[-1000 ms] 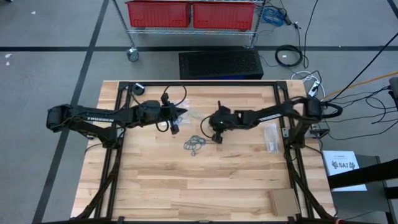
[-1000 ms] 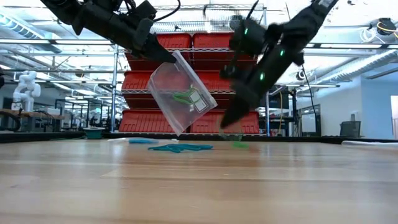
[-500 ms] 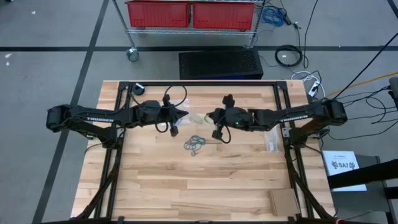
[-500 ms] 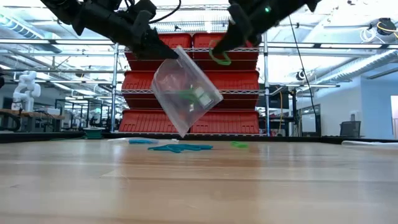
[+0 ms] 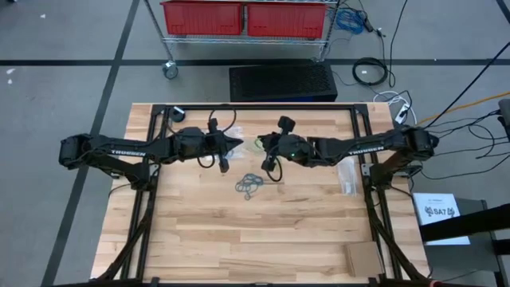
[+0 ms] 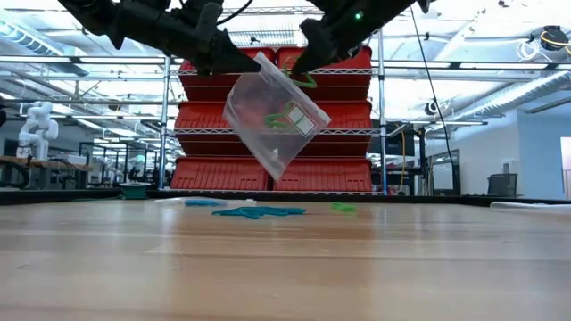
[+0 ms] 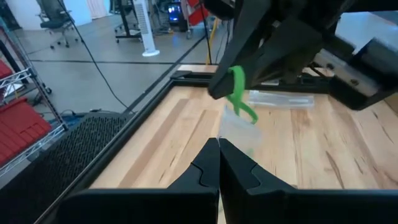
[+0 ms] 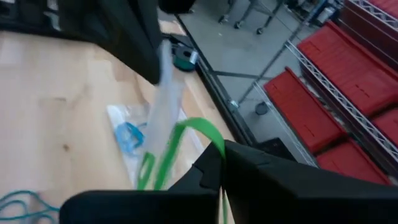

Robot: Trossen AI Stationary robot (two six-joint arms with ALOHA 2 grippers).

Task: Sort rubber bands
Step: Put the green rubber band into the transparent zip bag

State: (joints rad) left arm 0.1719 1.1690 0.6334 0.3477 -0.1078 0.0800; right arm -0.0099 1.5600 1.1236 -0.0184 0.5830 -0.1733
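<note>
Left tool (image 6: pixel 239 64) clenched on a clear bag (image 6: pixel 272 114), held above the bench (image 5: pixel 239 231). Right tool (image 6: pixel 299 64) clenched on a green rubber band (image 7: pixel 238 93) at the bag's mouth. Other bands (image 5: pixel 249 185) lie on the bench below.

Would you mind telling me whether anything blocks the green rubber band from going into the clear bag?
Nothing visible does. The right claw, shut on the green rubber band, holds it at the top edge of the clear bag, which hangs from the left claw.
</note>
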